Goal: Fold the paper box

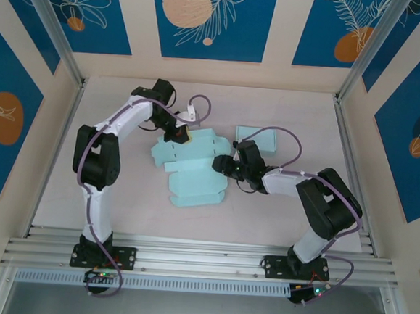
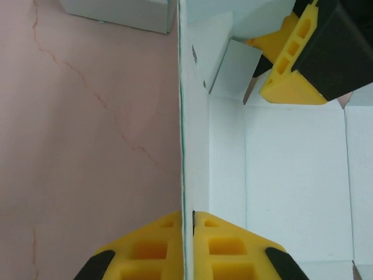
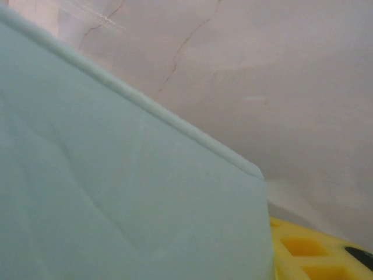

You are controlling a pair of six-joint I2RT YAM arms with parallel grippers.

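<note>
Clamps the left gripper [image 2: 187,233] shut on a raised side wall of the pale blue die-cut paper box [image 1: 191,168], pinching the thin panel edge-on between the yellow pads [image 2: 151,251]. Places that grip at the sheet's 11 o'clock corner in the overhead view. Sets the right gripper [image 1: 222,165] against the 3 o'clock edge, touching a flap; its jaws are part open. Keeps the other panels flat at the centre of the pink tabletop [image 1: 119,208], with a smaller pale blue folded box [image 1: 259,138] near 2 o'clock, apart. Likely mid-fold, judging by the single upright wall.

Risks from here:
- Tearing or creasing off the score line, caused by pulling against the opposite hold.
- Slipping of the thin wall from the pads.
- Sliding of the whole sheet under an unbalanced push.
- Contact between the two closely spaced grippers.
</note>
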